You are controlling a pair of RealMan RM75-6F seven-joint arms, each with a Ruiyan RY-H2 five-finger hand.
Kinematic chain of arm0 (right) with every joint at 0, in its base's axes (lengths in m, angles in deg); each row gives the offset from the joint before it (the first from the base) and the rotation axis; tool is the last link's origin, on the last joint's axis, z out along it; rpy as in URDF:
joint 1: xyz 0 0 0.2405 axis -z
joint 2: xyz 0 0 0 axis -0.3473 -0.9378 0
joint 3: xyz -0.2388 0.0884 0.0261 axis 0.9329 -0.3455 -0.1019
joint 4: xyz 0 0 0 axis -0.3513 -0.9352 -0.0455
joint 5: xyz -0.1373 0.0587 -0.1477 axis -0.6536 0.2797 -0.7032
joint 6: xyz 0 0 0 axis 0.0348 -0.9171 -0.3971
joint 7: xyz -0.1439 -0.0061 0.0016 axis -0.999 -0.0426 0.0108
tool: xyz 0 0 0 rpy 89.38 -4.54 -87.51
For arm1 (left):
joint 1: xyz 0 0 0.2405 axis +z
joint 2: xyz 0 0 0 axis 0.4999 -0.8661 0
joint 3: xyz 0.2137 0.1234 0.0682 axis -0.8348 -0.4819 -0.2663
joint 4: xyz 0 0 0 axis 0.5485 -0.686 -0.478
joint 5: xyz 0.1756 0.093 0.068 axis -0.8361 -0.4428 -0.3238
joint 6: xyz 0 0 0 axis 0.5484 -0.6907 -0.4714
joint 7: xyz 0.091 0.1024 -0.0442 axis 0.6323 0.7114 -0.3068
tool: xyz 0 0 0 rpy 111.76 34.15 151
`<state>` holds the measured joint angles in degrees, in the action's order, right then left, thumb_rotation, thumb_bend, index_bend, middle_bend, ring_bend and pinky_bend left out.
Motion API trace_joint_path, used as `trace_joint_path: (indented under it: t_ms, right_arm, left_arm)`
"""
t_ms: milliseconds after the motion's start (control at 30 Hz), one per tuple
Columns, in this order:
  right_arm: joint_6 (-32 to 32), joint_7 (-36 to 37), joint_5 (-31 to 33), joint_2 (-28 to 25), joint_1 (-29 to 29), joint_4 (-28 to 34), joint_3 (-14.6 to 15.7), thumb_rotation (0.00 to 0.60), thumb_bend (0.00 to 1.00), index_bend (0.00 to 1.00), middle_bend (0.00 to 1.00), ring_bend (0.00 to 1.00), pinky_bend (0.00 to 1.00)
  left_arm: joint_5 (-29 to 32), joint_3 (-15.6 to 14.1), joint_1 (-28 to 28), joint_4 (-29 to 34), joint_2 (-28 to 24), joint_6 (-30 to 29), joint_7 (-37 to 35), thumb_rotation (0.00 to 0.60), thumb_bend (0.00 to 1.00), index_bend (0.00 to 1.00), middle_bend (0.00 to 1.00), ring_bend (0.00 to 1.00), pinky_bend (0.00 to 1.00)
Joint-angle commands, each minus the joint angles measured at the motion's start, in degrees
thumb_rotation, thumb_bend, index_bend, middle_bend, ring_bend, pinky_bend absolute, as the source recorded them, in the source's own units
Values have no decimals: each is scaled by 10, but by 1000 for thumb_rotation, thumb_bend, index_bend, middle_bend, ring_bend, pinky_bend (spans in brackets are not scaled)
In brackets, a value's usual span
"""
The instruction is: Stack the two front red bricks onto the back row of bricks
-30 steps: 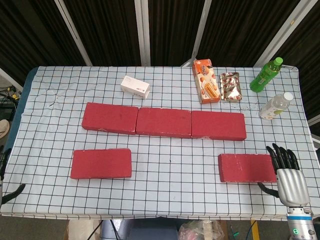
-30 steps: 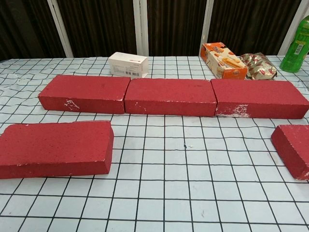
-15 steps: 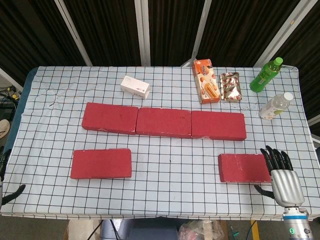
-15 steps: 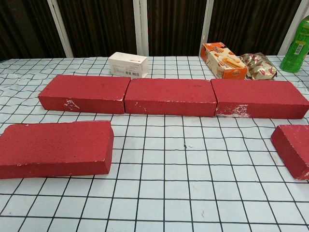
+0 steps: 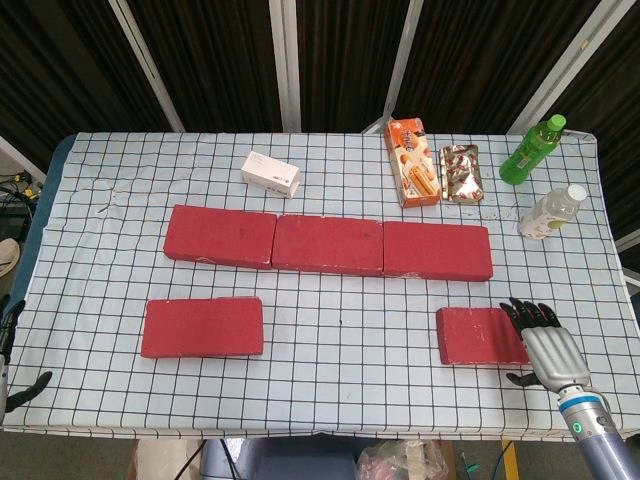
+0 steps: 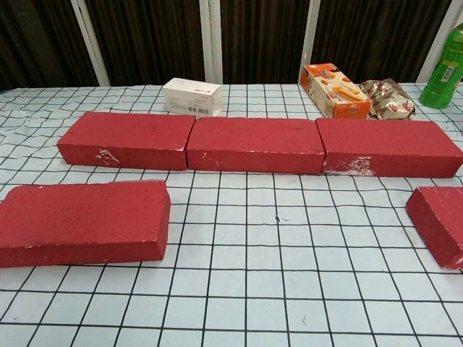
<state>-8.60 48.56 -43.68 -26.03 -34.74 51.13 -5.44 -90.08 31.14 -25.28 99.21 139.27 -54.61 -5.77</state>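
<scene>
1. The right hand (image 5: pixel 545 345) sits at the right end of the front right brick (image 5: pixel 481 336). Its dark fingers (image 5: pixel 522 312) reach over that end while the thumb shows on the near side, below the brick. It looks like a grasp being set, but the fingers have not clamped yet.
2. The step in hand is, by my reading, picking up this brick, the first of the two. Nothing is stacked yet.
3. The back row (image 5: pixel 328 244), three bricks end to end, lies beyond the hand and to its left. The row's right brick (image 5: pixel 437 250) is the nearest landing spot.
4. Next the hand needs a firm hold across the brick's width, then a lift clear of the cloth and a carry away from the robot.
5. The front left brick (image 5: pixel 203 327) lies far to the left, untouched, nearer the left hand (image 5: pixel 8 345).
6. The left hand is cut off by the picture edge, so its state is unclear. The chest view shows neither hand, and it crops the right brick.
</scene>
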Motion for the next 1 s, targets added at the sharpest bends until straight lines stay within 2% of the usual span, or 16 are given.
trace_joint_path:
  t_ms: [33,233,500,1000]
  right_arm:
    - [25,-16,27,-5,-20,-3,-5,600,154,0,0,0,0]
    - [58,-68,82,-6,-46,10,-3,600,154,0,0,0,0]
    - [65,-115,144,-5,-67,27,0,600,153,0,0,0,0]
    - [71,-155,182,31,-99,12,10,600,154,0,0,0,0]
  left_arm:
    - [-2,-1,0,0,1,-1,3,600,0,46,0,32,210]
    - [0,0,-1,0,4,2,8,600,0,47,0,32,210]
    - [-1,0,-1,0,4,4,10,600,0,47,0,32,210]
    - [4,2,-2,0,7,7,16,600,0,47,0,33,210]
